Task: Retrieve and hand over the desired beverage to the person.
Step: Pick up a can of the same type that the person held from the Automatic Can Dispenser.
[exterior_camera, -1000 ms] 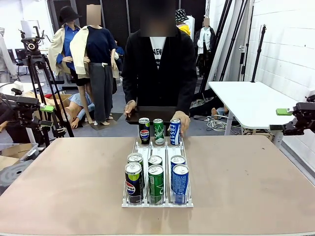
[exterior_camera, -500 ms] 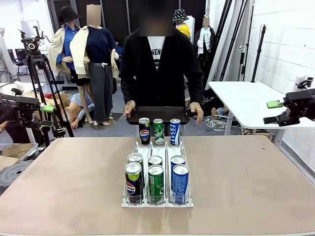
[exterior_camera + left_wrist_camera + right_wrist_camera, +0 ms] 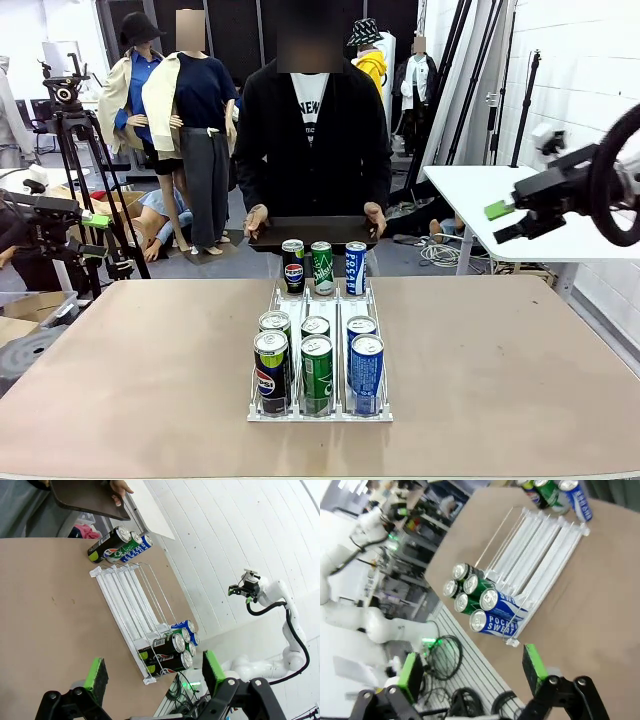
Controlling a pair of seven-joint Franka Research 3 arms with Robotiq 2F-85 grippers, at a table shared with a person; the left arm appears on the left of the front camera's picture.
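Right gripper swings in, upper right, gaping and empty like left gripper; person holds tray out to receive.

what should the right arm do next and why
Probably bring the open right gripper down and inward toward the near cans in the rack: it hangs high beyond the table's right edge, holding nothing, while the person stands holding a tray.

A tripod stands left; white table right.
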